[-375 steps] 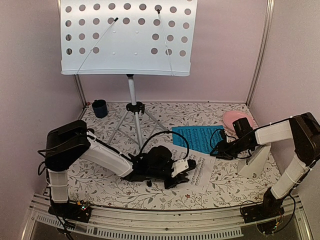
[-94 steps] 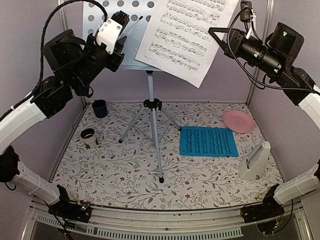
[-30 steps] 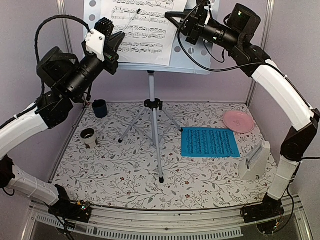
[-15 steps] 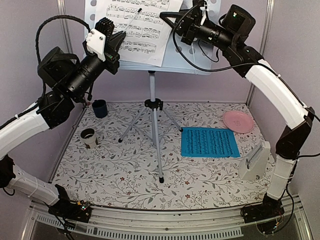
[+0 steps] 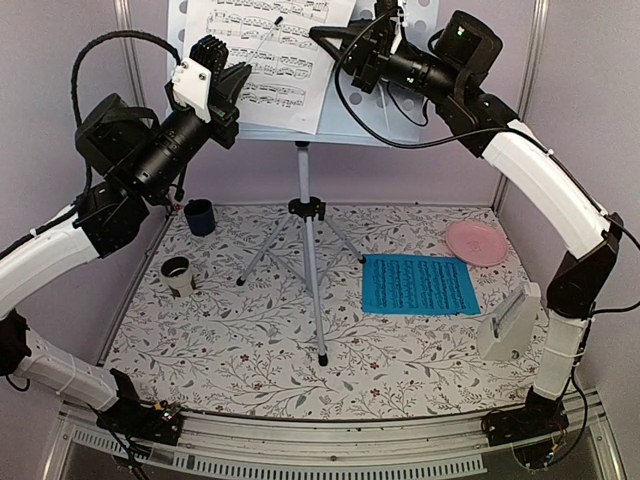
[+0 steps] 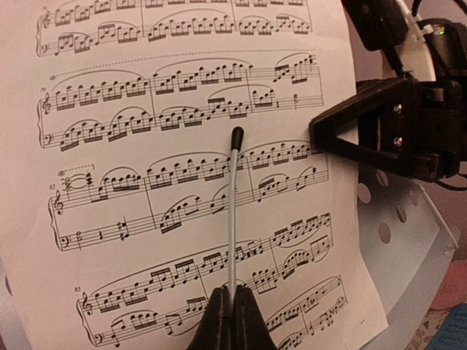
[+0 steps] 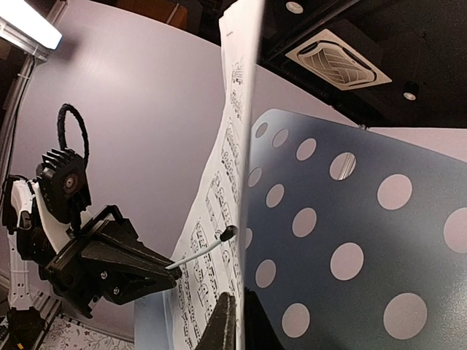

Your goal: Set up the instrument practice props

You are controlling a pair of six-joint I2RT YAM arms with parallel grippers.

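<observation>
Far left on the floral-print table (image 5: pixel 250 350) stands a small pale cup with a dark inside (image 5: pixel 176 272). A dark blue cup (image 5: pixel 199 215) sits farther back by the wall, apart from it. The left gripper (image 5: pixel 242 72) is raised high at the stand's tray. Its fingers are pinched narrow on the thin silver retainer wire with a black tip (image 6: pixel 232 219). The wire lies diagonally across the white music sheet printed with black notes (image 5: pixel 265 50). The left wrist view shows the two fingertips (image 6: pixel 219 317) squeezed together on the wire's lower end.

The white sheet leans against the left half of the perforated grey-white tray (image 5: pixel 390 120), slightly tilted. Its low edge is just above the tray's lip; contact there cannot be told. The silver tripod music stand (image 5: pixel 308 260) is upright mid-table, legs spread.

The right gripper (image 5: pixel 316 32) reaches in from the right, closed tight on the white sheet's right edge. In the right wrist view the paper edge runs straight up from its fingers (image 7: pixel 225 321).

The blue music sheet (image 5: pixel 420 285) lies flat on the table right of the tripod. The pink round plate (image 5: pixel 477 243) is beyond it, far right. The white pyramid metronome (image 5: pixel 510 325) is at the near right, just beside the blue sheet's corner; whether they touch cannot be told.
</observation>
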